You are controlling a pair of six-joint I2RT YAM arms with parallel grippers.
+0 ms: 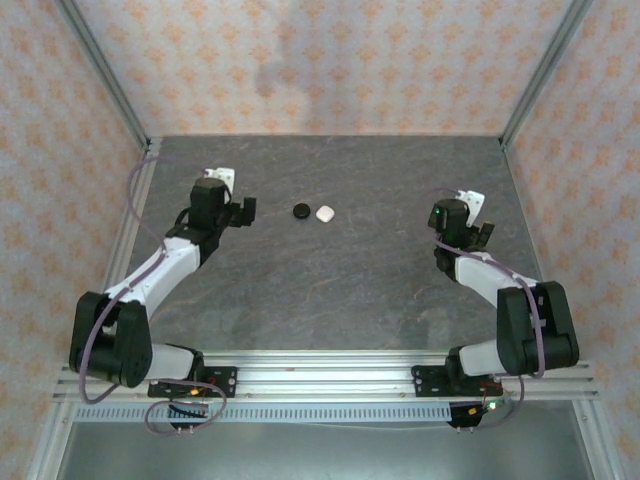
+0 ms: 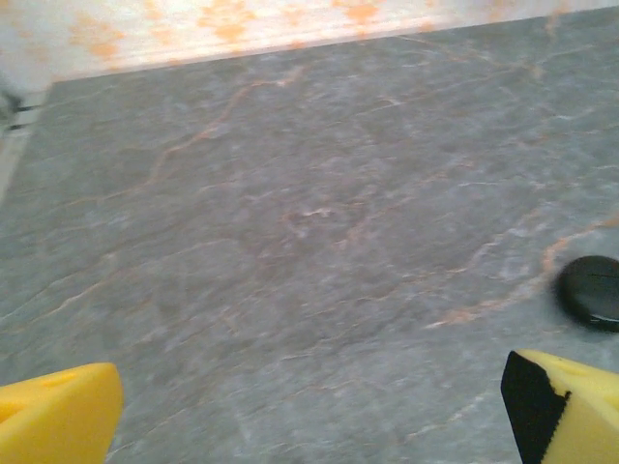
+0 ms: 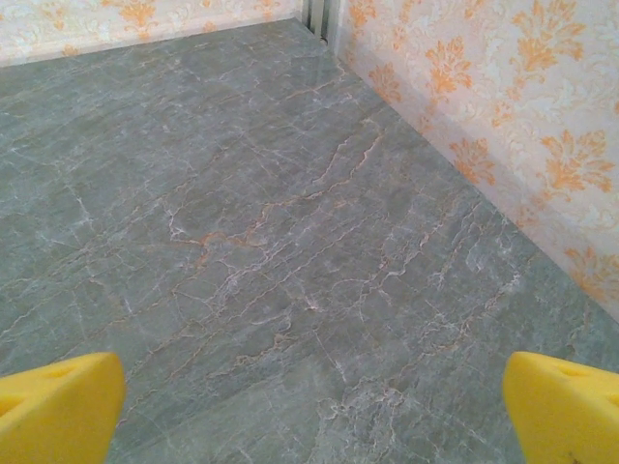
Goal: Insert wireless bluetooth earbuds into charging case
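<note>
Left hand [image 1: 248,212] spread wide near flat black case [image 1: 301,211].

Black case [image 1: 301,211] beside white case [image 1: 325,213] (far centre)

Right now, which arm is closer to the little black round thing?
Left. The left end effector is just left of the black case; the right end effector is far off on its other side, past the white case.
</note>
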